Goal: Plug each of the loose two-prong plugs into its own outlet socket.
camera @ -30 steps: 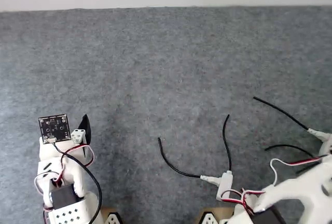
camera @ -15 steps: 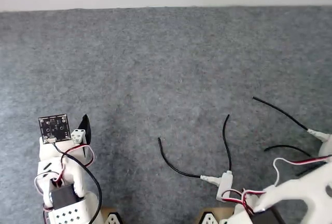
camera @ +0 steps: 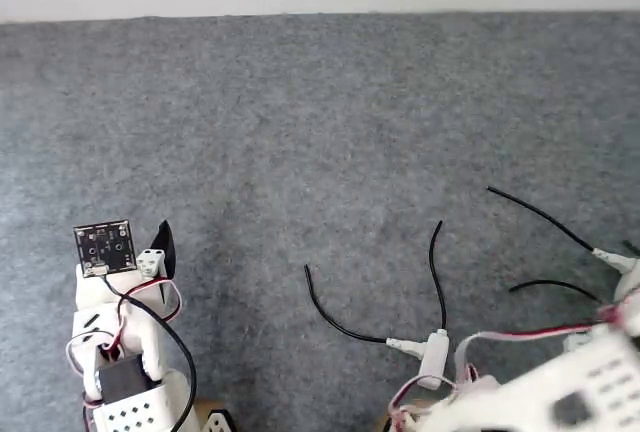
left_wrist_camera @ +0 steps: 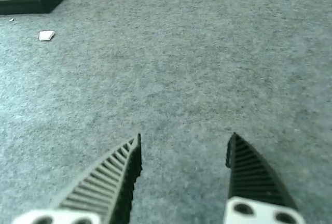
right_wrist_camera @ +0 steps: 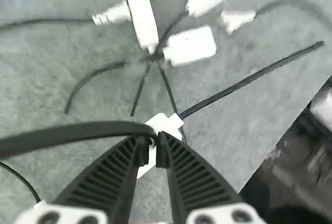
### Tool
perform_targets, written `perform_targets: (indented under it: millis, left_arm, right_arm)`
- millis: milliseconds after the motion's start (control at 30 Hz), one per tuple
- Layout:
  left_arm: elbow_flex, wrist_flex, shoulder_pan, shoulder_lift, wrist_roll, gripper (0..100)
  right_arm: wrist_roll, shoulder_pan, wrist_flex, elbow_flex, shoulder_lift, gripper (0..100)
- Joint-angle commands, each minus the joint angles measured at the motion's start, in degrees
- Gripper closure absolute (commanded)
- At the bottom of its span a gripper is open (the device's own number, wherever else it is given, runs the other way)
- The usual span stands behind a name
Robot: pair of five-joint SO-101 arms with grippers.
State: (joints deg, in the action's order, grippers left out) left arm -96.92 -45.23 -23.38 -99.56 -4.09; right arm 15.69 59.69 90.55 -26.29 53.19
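1. Left wrist view: left end effector (left_wrist_camera: pixel 184 143), black ribbed fingers spread wide, empty, above grey felt worktop (left_wrist_camera: pixel 181 53).
2. Mid-right: white rectangular plastic outlet socket (camera: pixel 435 354); light, likely to slide.
3. Far right: right end effector (right_wrist_camera: pixel 150 143) shut at a black cord, near the sockets. Plug body judged stiff, cord limp; grip the flat sides.

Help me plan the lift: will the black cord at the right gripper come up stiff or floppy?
Probably floppy: the black cord bends in a loose curve away from the shut tips of the right gripper. It looks thin, so likely light. The cord may twist in the grip as it drags.
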Motion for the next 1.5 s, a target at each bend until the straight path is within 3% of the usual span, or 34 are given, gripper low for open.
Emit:
perform_targets:
  millis: [0, 133, 300, 433, 567, 667, 900, 1133, 1300, 1467]
  left_arm:
    - [0.48, -0.26, 0.26, -0.70, 0.62, 75]
    - [0.48, -0.26, 0.09, -0.70, 0.44, 75]
    - [0.48, -2.81, -2.11, -0.70, 0.26, 75]
    - [0.48, -2.99, -3.43, -0.70, 0.26, 75]
    - [0.40, -2.99, -3.25, -0.70, 0.26, 75]
    - [0.40, -2.90, -3.25, -0.70, 0.26, 75]
    - [1.98, -4.84, -3.25, -0.70, 0.35, 74]
    - [2.07, -5.19, -3.25, -0.70, 0.79, 66]
    - [2.07, -5.19, -3.43, -0.70, 0.79, 66]
    - [2.07, -5.19, -3.34, -0.70, 0.79, 66]
  right_arm:
    - [0.79, -4.79, 0.22, -5.19, 12.70, 99.0]
    - [0.44, -9.80, -6.90, -17.76, 20.70, 99.0]
    - [0.44, -7.96, -25.89, -30.77, 17.10, 99.0]
    - [0.44, -3.30, -36.53, -32.53, 8.48, 99.0]
    - [0.53, -1.27, -40.40, -29.63, -0.92, 99.0]
    - [0.88, -1.19, -40.40, -27.43, -6.73, 95.2]
    - [1.14, -1.71, -38.02, -26.90, -9.89, 68.8]
    - [3.60, -6.55, -26.51, -27.08, 2.07, 69.8]
    - [3.60, -10.68, -17.45, -28.66, 20.09, 69.8]
    - [3.69, -16.75, -15.16, -38.24, 41.89, 69.9]
